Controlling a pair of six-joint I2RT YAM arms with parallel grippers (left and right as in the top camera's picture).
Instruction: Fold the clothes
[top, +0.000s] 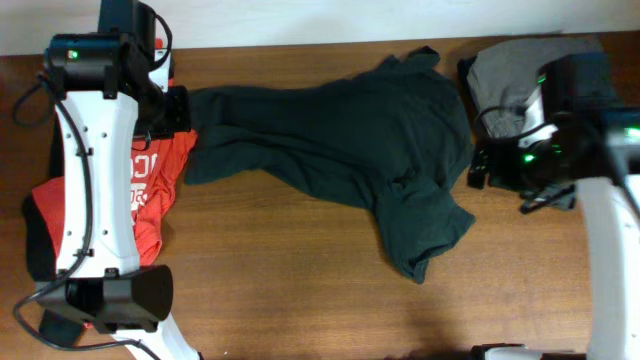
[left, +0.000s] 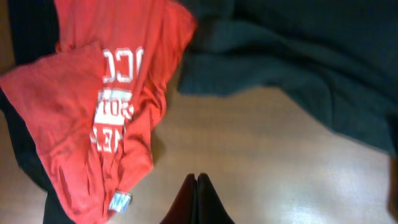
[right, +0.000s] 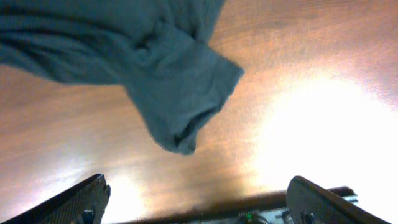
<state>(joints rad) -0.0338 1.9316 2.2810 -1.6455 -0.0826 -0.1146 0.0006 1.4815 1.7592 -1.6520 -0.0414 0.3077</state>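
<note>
A large dark-green T-shirt (top: 340, 135) lies crumpled across the middle of the table, one sleeve (right: 180, 93) pointing toward the front. A red T-shirt with white print (top: 155, 185) lies bunched at the left, partly under my left arm. My left gripper (top: 183, 108) is at the dark shirt's left end; in the left wrist view its fingers (left: 197, 190) are shut and empty over bare wood, with the red shirt (left: 106, 99) to their left and the dark shirt (left: 298, 62) beyond. My right gripper (top: 478, 168) is beside the dark shirt's right edge, open wide and empty (right: 199, 199).
A grey garment (top: 510, 65) lies at the back right corner, partly under my right arm. A black cloth (top: 35, 245) shows under the red shirt at the left edge. Bare wooden table (top: 300, 280) runs along the front.
</note>
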